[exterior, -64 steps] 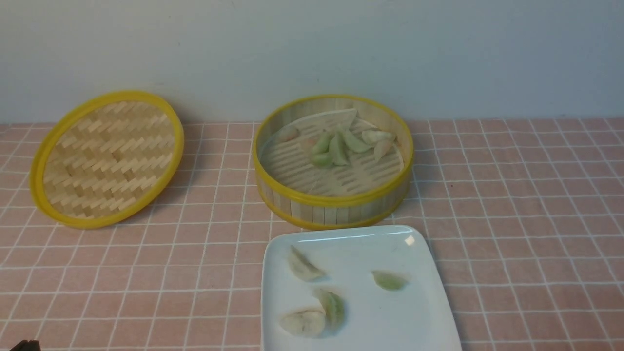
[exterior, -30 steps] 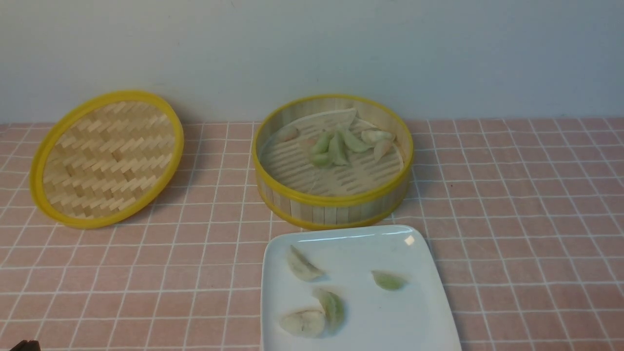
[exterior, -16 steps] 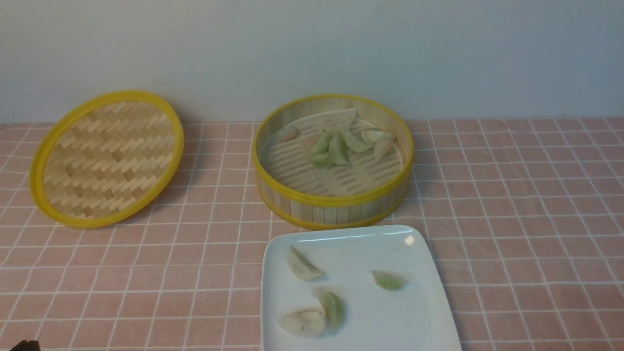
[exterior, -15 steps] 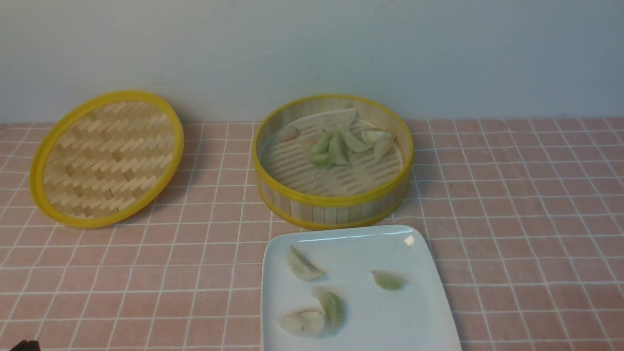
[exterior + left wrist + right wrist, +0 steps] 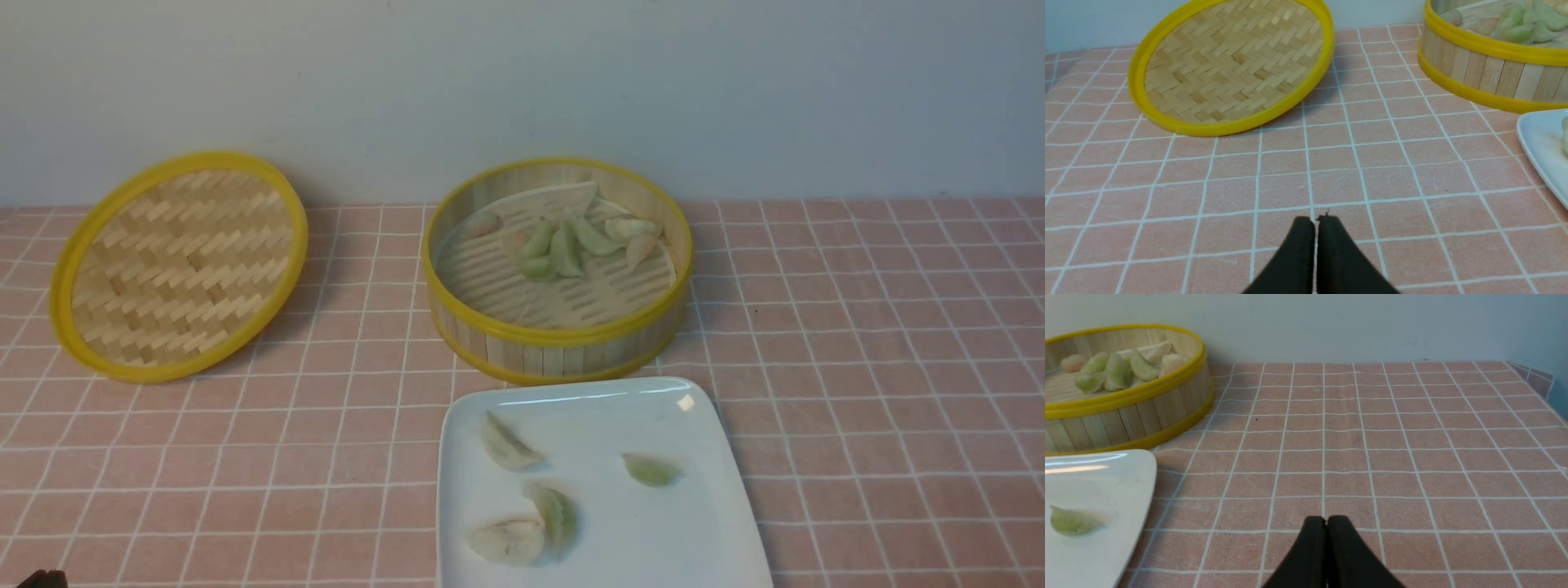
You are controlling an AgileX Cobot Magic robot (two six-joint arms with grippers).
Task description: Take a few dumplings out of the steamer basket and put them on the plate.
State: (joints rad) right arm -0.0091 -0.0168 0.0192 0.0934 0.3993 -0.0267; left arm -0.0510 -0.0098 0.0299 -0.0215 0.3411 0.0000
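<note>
You are looking at four dumplings (image 5: 522, 490) lying on the plate (image 5: 702, 531) at the near centre, with more of them bunched toward the far side of the steamer basket (image 5: 558, 347), which is sitting just beyond the plate's far edge. The woven lid (image 5: 175, 265) is leaning well off to the left.

Those in the basket are looking small, light and soft, with a slightly translucent skin that is probably slick and easy to tear. Several are touching or overlapping, so you are likely facing a pinch that drags a neighbour along. Judging by shape, the plump middle of the crescent, taken across its short width, is offering the safest hold; the thin pleated edge is probably folding or slipping out.

Your left gripper (image 5: 1315, 222) is hanging low over bare cloth on the near left, its two black fingers pressed together and holding nothing. Your right gripper (image 5: 1326, 521) is doing the same on the near right, tips together, empty, touching neither plate nor basket.
</note>
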